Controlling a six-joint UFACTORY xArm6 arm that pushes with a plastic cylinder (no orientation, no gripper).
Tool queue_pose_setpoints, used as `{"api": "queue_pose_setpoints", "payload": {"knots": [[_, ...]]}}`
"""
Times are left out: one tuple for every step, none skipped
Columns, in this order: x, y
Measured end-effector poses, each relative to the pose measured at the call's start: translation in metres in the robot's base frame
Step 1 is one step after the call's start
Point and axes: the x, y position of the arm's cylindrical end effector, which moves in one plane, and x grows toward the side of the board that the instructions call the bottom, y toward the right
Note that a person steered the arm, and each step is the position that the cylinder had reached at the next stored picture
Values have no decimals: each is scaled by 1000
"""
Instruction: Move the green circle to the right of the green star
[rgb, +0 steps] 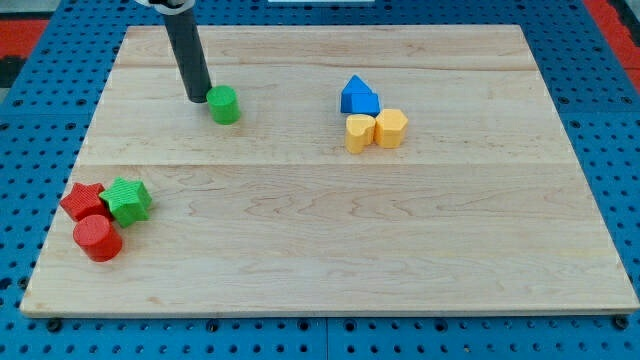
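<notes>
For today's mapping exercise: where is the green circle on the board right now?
The green circle sits in the upper left part of the board, just to the view's right of my tip, well above the green star.

a lab-style robot test bench: a pale wooden table (330, 230) lying on a blue perforated base (615, 130), with red at 11 and 1 o'clock.

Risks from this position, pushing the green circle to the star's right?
1. My tip sits at the green circle's left; pushing from here sends it rightward, away from the green star.
2. The round block may slip off the rod.
3. The red star and red circle touch the green star and could get bumped.
</notes>
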Motion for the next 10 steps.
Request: {"api": "queue_pose_setpoints", "payload": {"knots": [[-25, 0], [-37, 15], [-37, 38], [-37, 38], [-20, 38], [-4, 32], [-3, 26], [7, 23], [22, 22], [36, 14]]}}
